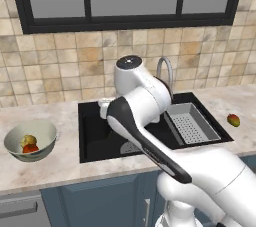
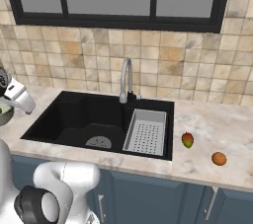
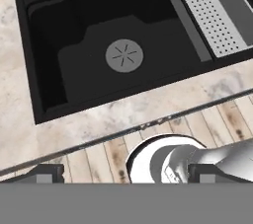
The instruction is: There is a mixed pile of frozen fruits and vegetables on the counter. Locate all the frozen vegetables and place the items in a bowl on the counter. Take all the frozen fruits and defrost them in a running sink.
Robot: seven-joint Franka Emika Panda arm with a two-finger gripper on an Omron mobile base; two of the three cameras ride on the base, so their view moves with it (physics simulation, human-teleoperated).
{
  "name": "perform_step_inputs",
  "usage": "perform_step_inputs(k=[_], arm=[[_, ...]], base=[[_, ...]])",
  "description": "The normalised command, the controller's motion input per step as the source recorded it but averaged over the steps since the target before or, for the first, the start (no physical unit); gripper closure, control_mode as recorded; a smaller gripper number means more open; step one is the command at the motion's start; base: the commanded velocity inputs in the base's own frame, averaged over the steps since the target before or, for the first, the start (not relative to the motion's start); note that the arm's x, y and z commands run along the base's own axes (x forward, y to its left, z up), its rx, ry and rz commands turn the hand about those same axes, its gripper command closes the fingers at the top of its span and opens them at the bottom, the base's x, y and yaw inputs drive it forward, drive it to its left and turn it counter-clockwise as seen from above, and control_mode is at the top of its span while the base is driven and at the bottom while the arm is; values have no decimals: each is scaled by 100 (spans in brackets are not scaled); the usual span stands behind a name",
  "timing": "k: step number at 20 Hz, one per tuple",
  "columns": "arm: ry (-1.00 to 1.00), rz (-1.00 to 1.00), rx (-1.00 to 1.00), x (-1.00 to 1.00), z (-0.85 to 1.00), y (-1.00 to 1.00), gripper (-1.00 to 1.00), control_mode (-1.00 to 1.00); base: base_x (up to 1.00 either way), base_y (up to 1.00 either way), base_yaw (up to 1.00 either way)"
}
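- Bowl (image 1: 44, 133), left of the sink (image 1: 100, 136) on the table (image 1: 65, 163), holds yellowish piece (image 1: 28, 140) and red piece (image 1: 31, 148).
- Mango-like oval (image 2: 187, 140) and orange ball (image 2: 219, 158) lie right of the sink.

Faucet (image 1: 166, 73) base behind the arm (spout half-hidden)

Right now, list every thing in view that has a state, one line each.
bowl: upright on the counter, holding the yellowish-green piece and the red tomato-like piece.
mango: on the counter right of the sink, not in it.
orange ball: on the counter, further right.
sink: no fruit in it.
faucet: no water visible.
grey perforated tray: seated in the sink's right side, nothing in it.
gripper: jaws open, holding nothing.
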Motion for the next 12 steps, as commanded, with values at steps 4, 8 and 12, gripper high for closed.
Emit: perform_step_inputs(k=[4,8,12], arm=[[1,-5,-20,0,24,-92,-100,-100],[5,0,-26,0,19,-93,-100,-100],[8,0,-20,0,1,-100,-100,-100]], base=[[0,0,0],[0,0,0],[0,0,0]])
